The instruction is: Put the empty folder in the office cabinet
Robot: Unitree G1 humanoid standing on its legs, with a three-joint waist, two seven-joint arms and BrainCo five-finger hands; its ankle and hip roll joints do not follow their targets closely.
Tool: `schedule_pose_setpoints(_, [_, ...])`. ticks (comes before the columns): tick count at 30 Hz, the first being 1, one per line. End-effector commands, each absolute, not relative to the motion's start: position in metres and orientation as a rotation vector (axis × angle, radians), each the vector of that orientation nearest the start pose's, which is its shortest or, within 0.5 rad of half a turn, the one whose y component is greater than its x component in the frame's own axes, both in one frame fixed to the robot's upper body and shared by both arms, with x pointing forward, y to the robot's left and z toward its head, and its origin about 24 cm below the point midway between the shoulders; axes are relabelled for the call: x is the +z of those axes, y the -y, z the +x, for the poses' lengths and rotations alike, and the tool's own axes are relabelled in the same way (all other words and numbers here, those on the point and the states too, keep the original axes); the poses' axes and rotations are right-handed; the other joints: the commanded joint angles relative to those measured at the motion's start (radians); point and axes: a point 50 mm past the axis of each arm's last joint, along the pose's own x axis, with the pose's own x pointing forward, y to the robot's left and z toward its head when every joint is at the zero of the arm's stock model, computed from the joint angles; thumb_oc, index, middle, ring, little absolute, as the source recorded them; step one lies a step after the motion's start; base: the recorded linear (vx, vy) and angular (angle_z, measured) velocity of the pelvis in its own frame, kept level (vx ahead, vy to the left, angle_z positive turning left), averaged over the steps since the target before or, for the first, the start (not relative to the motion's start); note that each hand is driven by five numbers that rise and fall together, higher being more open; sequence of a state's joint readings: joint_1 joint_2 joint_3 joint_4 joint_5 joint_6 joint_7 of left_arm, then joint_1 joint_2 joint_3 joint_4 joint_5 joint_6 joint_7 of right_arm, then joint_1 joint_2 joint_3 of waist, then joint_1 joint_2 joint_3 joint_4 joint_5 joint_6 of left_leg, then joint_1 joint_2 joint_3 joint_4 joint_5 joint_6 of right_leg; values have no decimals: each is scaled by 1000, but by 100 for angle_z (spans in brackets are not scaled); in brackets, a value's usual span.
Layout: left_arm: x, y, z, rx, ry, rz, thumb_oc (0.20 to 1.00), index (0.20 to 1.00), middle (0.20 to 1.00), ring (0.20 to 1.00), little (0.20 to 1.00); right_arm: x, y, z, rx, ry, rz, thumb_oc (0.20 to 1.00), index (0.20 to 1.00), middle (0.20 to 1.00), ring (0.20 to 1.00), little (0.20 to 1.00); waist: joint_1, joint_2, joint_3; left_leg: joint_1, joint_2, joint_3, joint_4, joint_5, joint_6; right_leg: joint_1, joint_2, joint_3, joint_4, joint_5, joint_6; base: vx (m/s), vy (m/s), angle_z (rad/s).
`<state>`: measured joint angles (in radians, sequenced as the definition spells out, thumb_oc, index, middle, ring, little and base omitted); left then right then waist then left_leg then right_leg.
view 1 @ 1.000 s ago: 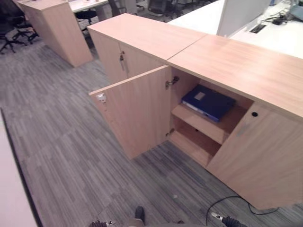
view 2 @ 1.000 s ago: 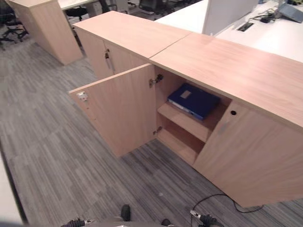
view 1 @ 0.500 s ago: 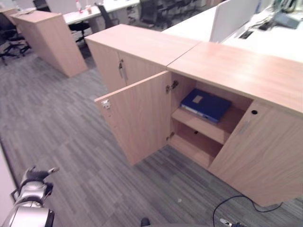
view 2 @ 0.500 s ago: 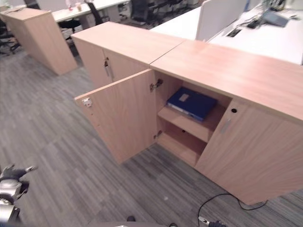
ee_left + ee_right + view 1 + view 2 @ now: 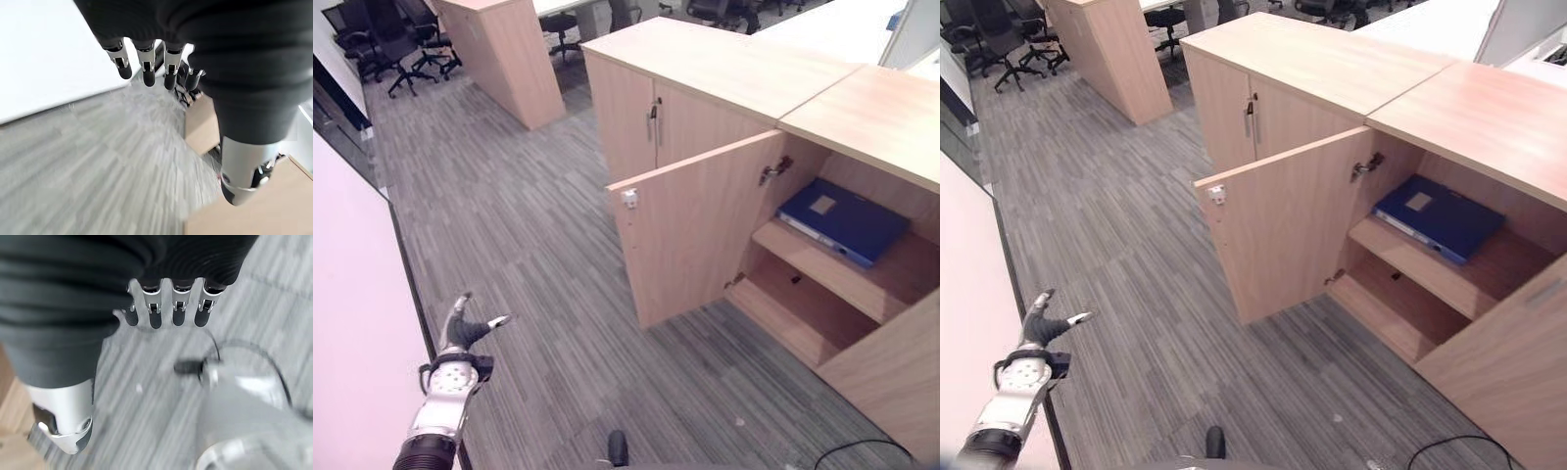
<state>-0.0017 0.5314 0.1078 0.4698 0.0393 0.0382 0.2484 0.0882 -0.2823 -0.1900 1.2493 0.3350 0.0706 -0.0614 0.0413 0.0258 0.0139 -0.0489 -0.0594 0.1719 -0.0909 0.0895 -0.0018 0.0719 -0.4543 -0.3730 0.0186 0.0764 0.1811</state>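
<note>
The left hand (image 5: 462,333) has risen higher over the carpet (fingers loosely spread).

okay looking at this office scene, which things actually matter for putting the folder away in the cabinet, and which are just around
Part of the job:
blue folder, lying flat on the upper shelf
open cabinet
cabinet door, swung open
left hand, open, holding nothing, over the carpet
right hand, open, holding nothing

Just around:
closed cabinet next to it
office chairs
tall wooden unit

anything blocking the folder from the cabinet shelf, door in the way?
Nothing visible does. The blue flat folder already lies on the upper shelf of the light wooden office cabinet; its left wooden door is swung wide open. The left hand hangs empty, far off over the carpet.
</note>
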Motion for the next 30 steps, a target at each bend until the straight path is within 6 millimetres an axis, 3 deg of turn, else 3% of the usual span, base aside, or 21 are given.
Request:
schedule_pose_setpoints(1, [24, -352, 227, 524, -334, 685, 1000, 1000, 1000, 1000, 1000, -157, 277, 50, -606, -1268, 152, 1000, 1000, 1000, 1000, 1000, 0, -2, -17, -13, -6, -78, 4, -111, -11, -52, -37, 78, 27, 84, 46, 12, 194, -14])
schedule_pose_setpoints(4, [34, -344, 244, 485, -284, 685, 1000, 1000, 1000, 1000, 1000, -160, 270, 49, -600, -1265, 176, 1000, 1000, 1000, 1000, 1000, -34, 12, 2, -1, 0, -88, 4, -106, -2, -93, 101, 160, 31, -32, 6, 18, 108, 16])
schedule_pose_setpoints(8, [39, -331, 267, 430, -252, 676, 1000, 1000, 1000, 1000, 1000, -161, 266, 48, -610, -1261, 202, 1000, 1000, 1000, 1000, 1000, -84, 11, 36, 30, -15, -123, 4, -102, 8, -167, 317, 320, 12, -87, -15, 43, 43, 31])
schedule_pose_setpoints(9, [43, -326, 276, 409, -238, 683, 1000, 1000, 1000, 1000, 1000, -160, 269, 46, -637, -1254, 214, 1000, 1000, 1000, 1000, 1000, -95, 6, 41, 31, -30, -148, 4, -98, 9, -153, 325, 372, -15, -83, -9, 46, 35, 13])
schedule_pose_setpoints(11, [43, -321, 281, 384, -236, 672, 1000, 1000, 1000, 1000, 1000, -160, 271, 42, -652, -1267, 217, 1000, 1000, 1000, 1000, 1000, -97, -2, 42, 40, -35, -155, 4, -103, 11, -148, 347, 389, -10, -62, -17, 67, -39, 65])
schedule_pose_setpoints(18, [39, -311, 286, 248, -256, 686, 1000, 1000, 1000, 1000, 1000, -161, 272, 30, -648, -1282, 224, 1000, 1000, 1000, 1000, 1000, -114, -5, -14, 67, -6, -142, 4, -117, -1, -70, 369, 362, -106, -59, -23, 106, -63, 8])
schedule_pose_setpoints(23, [31, -280, 303, 139, -250, 578, 1000, 1000, 1000, 1000, 1000, -162, 270, 27, -622, -1296, 196, 1000, 1000, 1000, 1000, 1000, -134, -10, -30, 78, 5, -133, 4, -128, -4, -60, 372, 360, -106, -69, -22, 54, -35, -5])
schedule_pose_setpoints(27, [26, -265, 313, 113, -258, 564, 1000, 1000, 1000, 1000, 1000, -161, 271, 24, -617, -1303, 180, 1000, 1000, 1000, 1000, 1000, -147, -13, -31, 83, 9, -126, 4, -132, -5, -60, 373, 367, -106, -70, -21, 21, -21, -7])
schedule_pose_setpoints(30, [31, -260, 320, 116, -246, 579, 1000, 1000, 1000, 1000, 1000, -159, 276, 36, -602, -1284, 137, 1000, 1000, 1000, 1000, 1000, -155, -12, -7, 74, 20, -98, 4, -131, -2, -101, 374, 350, -81, -49, -15, -78, -60, -21])
